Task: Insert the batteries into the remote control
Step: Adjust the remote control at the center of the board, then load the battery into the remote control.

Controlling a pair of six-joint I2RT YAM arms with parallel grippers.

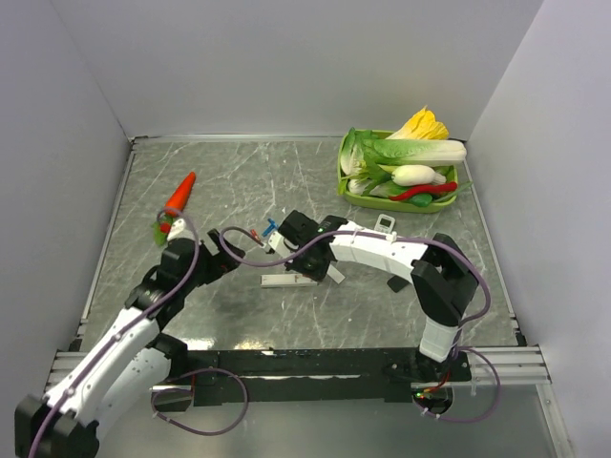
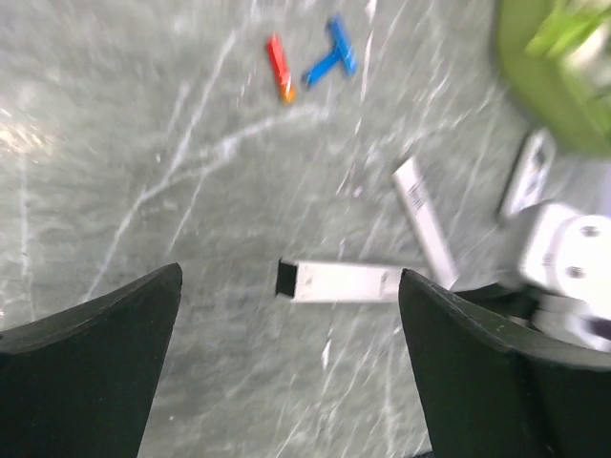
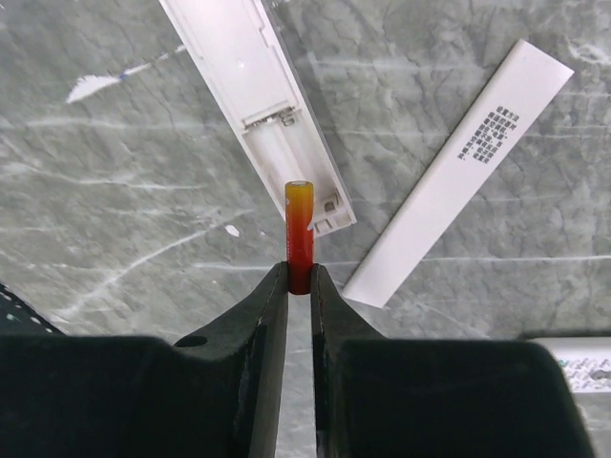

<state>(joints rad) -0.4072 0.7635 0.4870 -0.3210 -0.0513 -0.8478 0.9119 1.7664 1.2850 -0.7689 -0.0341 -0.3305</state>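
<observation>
My right gripper (image 3: 299,284) is shut on one red-orange battery (image 3: 299,229). The battery points forward over the open battery bay of the slim white remote control (image 3: 250,91), near its end. The detached white back cover (image 3: 461,172) lies beside the remote, to the right. From above, the right gripper (image 1: 315,271) hangs over the remote control (image 1: 284,281). My left gripper (image 2: 291,367) stands open and holds nothing, a little short of the remote control (image 2: 342,282). A second battery (image 2: 279,67) lies farther off on the table.
A small blue T-shaped piece (image 2: 333,55) lies next to the loose battery. A green tray (image 1: 380,203) of vegetables stands at the back right, with a shorter white remote (image 1: 385,223) in front of it. A carrot (image 1: 181,194) lies at the back left.
</observation>
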